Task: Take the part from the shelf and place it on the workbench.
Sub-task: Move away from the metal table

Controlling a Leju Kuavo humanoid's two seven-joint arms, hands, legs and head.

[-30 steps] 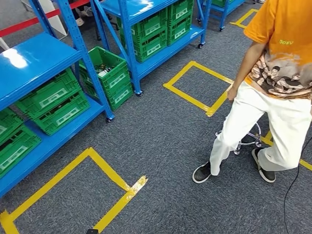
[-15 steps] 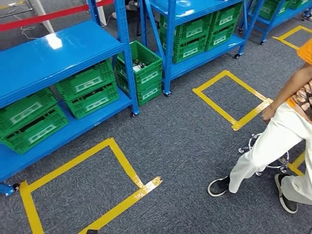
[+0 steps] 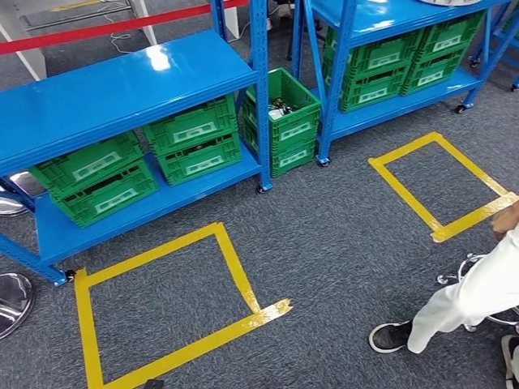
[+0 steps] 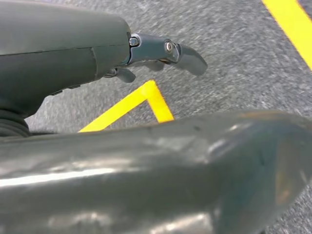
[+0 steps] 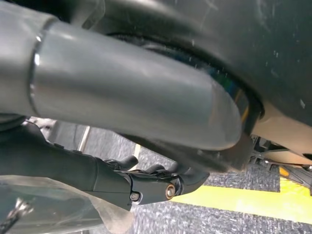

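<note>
The whole view has swung since the earlier pictures: the blue shelf now sits closer to the middle, and the person has slid toward the right edge, so the camera has turned rather than the things.

Nearest, on the grey carpet, a square of yellow tape is marked out. To its right are the person's white trouser leg and a dark shoe, beside the chrome base of a stool. A second yellow tape square lies farther right.

Beyond the near square stands the blue shelf, with green crates stacked on its lower level. A green bin holding small parts sits on the floor between this shelf and a second blue shelf, which also carries green crates.

The left hand hangs over the carpet with its fingers stretched out, apart, holding nothing. The right hand hangs beside the body; its fingers lie extended, and clear plastic film shows beside it, though whether they grip it cannot be told.
</note>
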